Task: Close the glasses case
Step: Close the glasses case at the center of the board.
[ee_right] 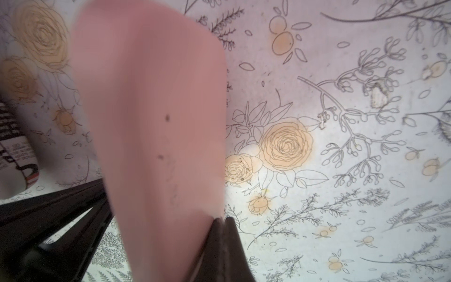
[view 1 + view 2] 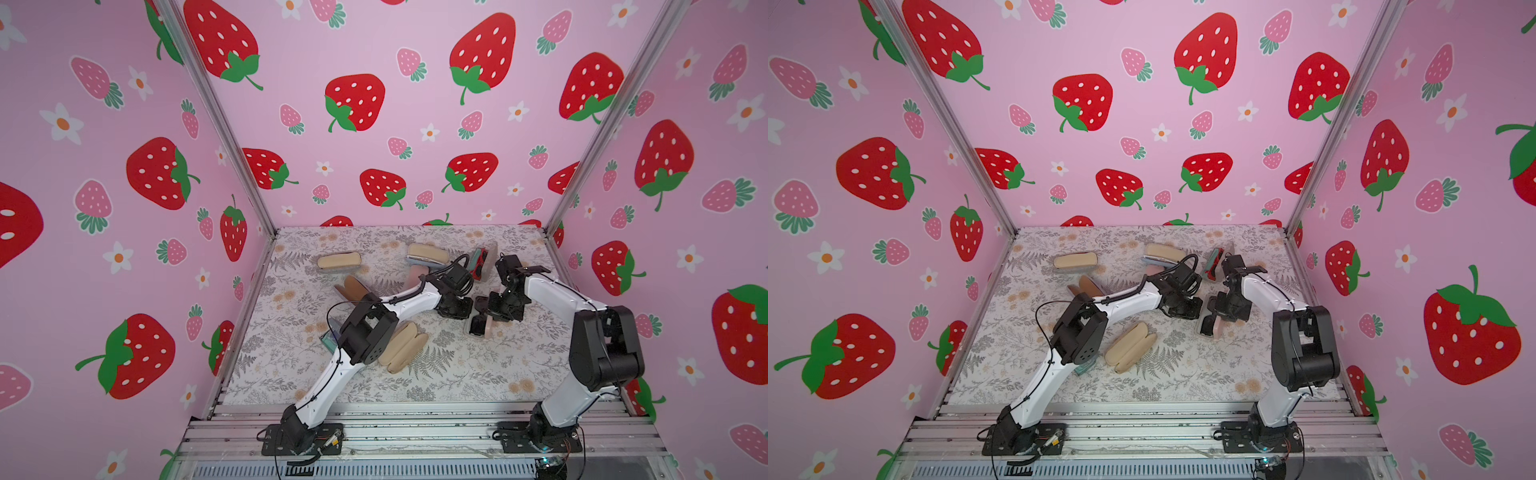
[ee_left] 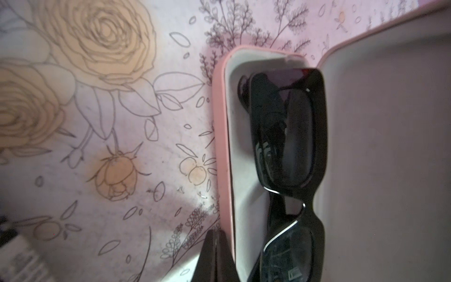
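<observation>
Mid-close, I'd say: your right hand [image 1: 222, 222], pressed together, backs the pink lid [image 1: 151, 117] lower-centre. Your left hand [image 3: 216, 238], pressed together too, sits just beside the glasses case [image 3: 220, 146]. Next, tip that lid over the sunglasses [image 3: 292, 136].

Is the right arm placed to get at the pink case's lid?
Probably yes: the right pincer, shut, sits right at the outer face of the lid, with nothing between them.

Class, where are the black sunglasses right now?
The black sunglasses lie inside the open pink case in the left wrist view; in both top views that case sits between the left claw and right claw.
</observation>
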`<action>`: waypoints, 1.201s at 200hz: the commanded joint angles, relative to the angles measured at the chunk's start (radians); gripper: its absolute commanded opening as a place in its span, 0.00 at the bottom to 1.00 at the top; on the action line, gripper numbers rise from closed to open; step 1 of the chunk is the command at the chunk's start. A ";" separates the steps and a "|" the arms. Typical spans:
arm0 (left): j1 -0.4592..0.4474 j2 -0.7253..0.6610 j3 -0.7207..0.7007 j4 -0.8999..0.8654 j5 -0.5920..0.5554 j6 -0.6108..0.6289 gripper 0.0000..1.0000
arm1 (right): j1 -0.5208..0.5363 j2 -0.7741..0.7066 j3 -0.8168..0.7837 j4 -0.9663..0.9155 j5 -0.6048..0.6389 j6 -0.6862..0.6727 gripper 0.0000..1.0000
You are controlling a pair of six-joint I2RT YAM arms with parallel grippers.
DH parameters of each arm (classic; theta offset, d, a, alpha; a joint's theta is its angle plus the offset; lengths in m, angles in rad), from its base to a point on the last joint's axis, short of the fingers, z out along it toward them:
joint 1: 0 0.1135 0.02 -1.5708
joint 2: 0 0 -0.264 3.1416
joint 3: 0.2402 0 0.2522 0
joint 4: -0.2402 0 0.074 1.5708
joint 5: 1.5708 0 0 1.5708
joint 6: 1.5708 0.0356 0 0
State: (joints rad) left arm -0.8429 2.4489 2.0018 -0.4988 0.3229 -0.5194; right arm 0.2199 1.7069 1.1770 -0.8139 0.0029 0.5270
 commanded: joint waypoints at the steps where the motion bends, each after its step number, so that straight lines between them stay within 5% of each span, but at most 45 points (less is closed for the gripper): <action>1: -0.018 0.039 0.028 -0.027 0.011 0.013 0.00 | 0.037 0.029 0.030 -0.001 -0.044 -0.006 0.02; 77: -0.022 0.038 0.028 -0.027 0.009 0.015 0.00 | 0.078 0.062 0.066 -0.014 -0.028 0.005 0.03; 240: 0.006 -0.031 -0.093 0.037 0.004 -0.020 0.00 | 0.052 -0.124 -0.028 -0.098 0.141 0.036 0.06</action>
State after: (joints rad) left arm -0.8391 2.4260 1.9438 -0.4316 0.3222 -0.5289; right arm 0.2771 1.6249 1.1584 -0.8848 0.1349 0.5533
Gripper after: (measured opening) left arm 0.047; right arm 0.060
